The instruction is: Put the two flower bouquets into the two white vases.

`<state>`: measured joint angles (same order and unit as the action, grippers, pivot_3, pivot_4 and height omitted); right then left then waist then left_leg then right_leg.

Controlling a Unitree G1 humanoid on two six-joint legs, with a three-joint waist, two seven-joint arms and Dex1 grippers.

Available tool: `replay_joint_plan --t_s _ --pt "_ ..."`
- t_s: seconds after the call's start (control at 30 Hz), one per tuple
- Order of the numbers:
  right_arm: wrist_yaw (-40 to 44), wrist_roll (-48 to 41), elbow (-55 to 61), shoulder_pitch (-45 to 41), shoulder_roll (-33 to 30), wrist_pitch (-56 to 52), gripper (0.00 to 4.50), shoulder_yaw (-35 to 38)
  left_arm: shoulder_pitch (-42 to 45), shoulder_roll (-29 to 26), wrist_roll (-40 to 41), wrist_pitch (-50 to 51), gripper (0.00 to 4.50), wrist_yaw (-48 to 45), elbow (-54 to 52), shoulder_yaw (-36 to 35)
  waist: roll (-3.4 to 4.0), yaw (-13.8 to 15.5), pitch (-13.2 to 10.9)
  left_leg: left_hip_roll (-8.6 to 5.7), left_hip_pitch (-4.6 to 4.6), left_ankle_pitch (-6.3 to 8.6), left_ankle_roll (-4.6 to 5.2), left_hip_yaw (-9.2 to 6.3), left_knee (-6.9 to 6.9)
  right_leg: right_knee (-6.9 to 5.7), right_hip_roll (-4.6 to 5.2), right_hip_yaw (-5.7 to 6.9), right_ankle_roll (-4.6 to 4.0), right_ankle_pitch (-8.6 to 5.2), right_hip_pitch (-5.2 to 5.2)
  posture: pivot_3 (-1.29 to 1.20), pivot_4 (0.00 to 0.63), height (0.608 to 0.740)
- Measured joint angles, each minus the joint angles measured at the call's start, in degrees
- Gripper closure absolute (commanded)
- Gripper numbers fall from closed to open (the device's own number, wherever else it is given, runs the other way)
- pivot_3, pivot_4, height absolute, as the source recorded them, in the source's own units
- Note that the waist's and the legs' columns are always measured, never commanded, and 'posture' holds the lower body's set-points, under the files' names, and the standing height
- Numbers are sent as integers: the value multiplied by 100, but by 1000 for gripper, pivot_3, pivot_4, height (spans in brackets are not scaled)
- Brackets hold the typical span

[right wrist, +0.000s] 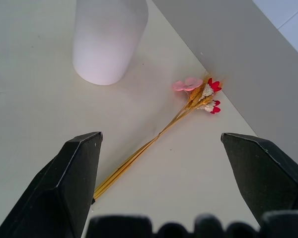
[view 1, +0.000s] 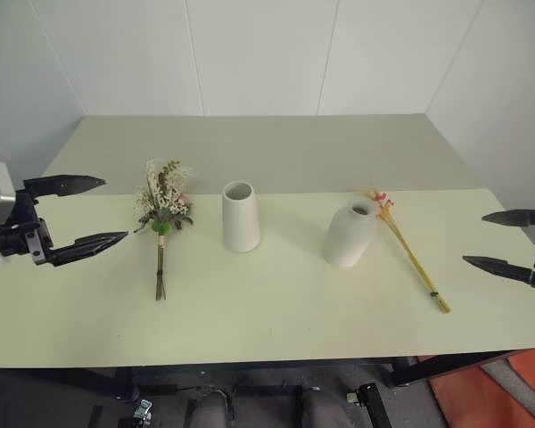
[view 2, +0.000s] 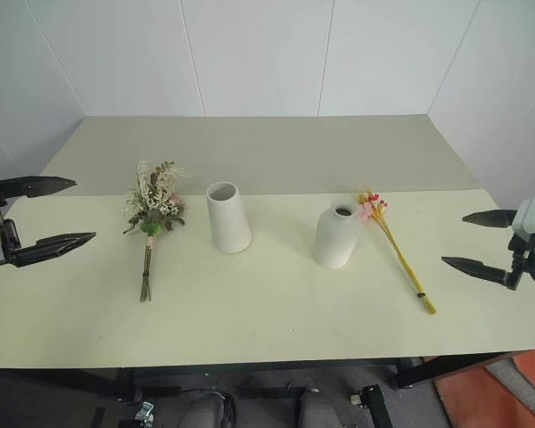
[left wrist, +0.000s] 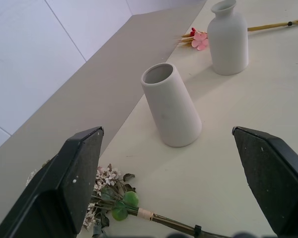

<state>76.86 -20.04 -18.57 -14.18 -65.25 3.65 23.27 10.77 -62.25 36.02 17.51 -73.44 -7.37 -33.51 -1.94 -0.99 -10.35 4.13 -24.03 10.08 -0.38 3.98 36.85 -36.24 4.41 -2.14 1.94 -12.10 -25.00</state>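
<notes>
From the head camera I see a pale table with four things lined up across it. Farthest to my left lies the bushy bouquet, flat on the table, blossoms toward the wall and tied stems toward me. Just beside it, on its right, the cone vase stands upright with its mouth open to the ceiling. Further right the bottle vase stands upright too, and near its right side lies the slim bouquet, its pink blossoms close by the vase's neck and its yellow stalks slanting toward me and to the right. My left gripper hangs over the table's left edge with its fingers spread wide and nothing between them. My right gripper hangs at the right edge, likewise spread wide and holding nothing, with the slim bouquet lying ahead of it in its wrist camera.
</notes>
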Motion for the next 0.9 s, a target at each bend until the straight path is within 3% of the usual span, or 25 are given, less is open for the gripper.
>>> replay_joint_plan --t_s 0.5,0.67,0.9 --pt "-160 4 36 -3 1 -110 22 -1 69 0 -7 -112 0 -37 150 35 0 -1 0 0 0 0 0 0 0 0 0 0 0 0 0 0 150 740" --pt "-649 40 397 -178 -1 -1079 22 -175 255 6 4 -151 0 -133 160 265 1 -8 1 0 0 0 0 0 0 -1 0 -1 -1 0 0 0 150 740" --pt "-1097 220 989 -1156 -14 -3071 22 -1431 755 352 1 -160 0 -176 73 1178 0 -10 3 -1 -12 0 0 1 2 0 -1 -6 1 3 -10 0 150 740"
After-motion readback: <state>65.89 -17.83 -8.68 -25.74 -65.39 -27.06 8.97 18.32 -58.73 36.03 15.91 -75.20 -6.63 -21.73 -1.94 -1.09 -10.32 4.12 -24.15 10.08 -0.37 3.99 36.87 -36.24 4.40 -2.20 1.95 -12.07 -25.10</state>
